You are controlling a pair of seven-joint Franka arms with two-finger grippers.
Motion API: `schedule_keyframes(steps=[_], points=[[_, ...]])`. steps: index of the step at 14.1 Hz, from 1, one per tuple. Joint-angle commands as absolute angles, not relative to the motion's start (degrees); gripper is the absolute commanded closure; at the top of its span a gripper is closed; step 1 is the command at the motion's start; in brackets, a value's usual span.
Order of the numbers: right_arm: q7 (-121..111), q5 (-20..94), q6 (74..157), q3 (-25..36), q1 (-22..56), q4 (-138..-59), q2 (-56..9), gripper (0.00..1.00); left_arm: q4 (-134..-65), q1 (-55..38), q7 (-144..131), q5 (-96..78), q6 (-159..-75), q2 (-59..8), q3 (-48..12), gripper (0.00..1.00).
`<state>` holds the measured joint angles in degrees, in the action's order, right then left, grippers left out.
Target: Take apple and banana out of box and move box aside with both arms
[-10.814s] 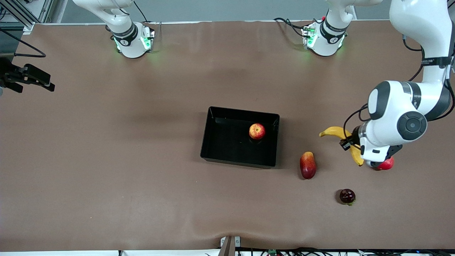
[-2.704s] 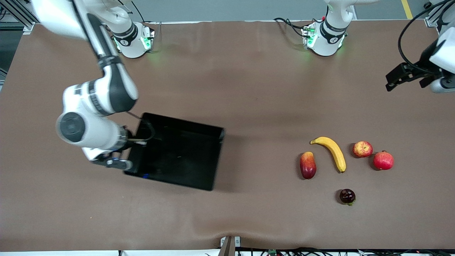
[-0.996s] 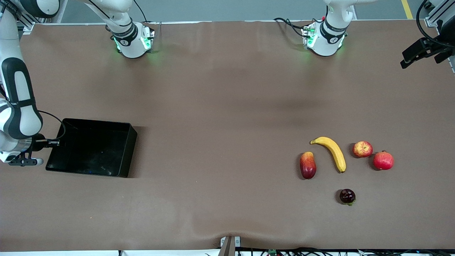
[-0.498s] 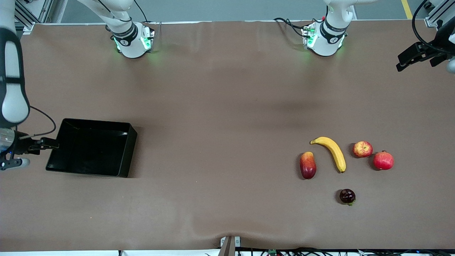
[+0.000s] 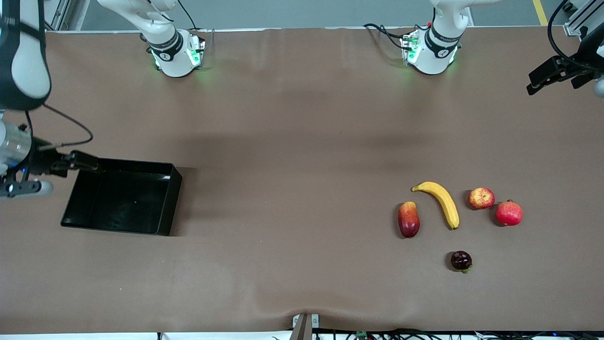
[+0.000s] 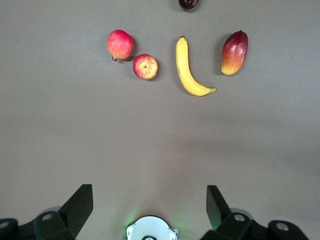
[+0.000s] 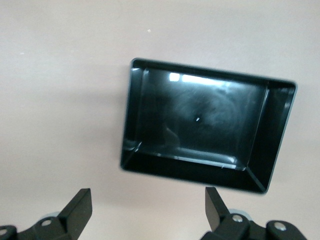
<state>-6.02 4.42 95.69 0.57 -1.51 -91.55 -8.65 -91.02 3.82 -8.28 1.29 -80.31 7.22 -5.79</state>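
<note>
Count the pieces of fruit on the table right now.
5, all toward the left arm's end: banana, apple beside it, pinkish-red round fruit beside the apple, elongated red-and-yellow fruit, dark round fruit nearest the camera. The box holds none.

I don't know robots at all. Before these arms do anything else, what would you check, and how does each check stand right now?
1. Box emptied: ok, nothing lies in it in the front or right wrist view.
2. Apple out of the box: ok, on the table toward the left arm's end.
3. Banana out of the box: ok, lying beside the apple.
4. Box moved aside: ok, it sits toward the right arm's end, apart from the fruits.
5. Right gripper free of the box: ok, open above the box's edge, holding nothing.
6. Left gripper free: ok, open, waiting in the air above the table's end.
</note>
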Motion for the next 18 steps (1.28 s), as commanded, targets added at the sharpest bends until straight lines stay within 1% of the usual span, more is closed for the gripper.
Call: schedule_keyframes(steps=[1,4,6,8,18], points=[[-0.54,4.04,91.08,0.97,0.26,-94.04,-2.47,0.0,-89.12,4.13,-7.38,0.35,-79.72,5.1,-5.89,0.0],[-0.35,2.91,88.78,1.23,-0.17,-93.87,0.78,0.0,-89.03,4.13,-7.3,0.26,-79.63,5.54,-5.98,0.0],[-0.53,1.41,85.54,1.49,-0.44,-93.52,3.06,0.0,-88.95,3.96,-7.38,0.26,-79.72,5.54,-5.98,0.0],[-0.09,1.32,83.24,1.58,-0.53,-93.52,5.27,0.0,-87.29,4.22,-7.3,-0.87,-79.72,5.36,-6.06,0.0],[4.57,1.75,82.18,1.58,-1.31,-91.76,4.75,0.0,-86.22,3.96,-7.47,-1.58,-79.63,5.27,-5.98,0.0]])
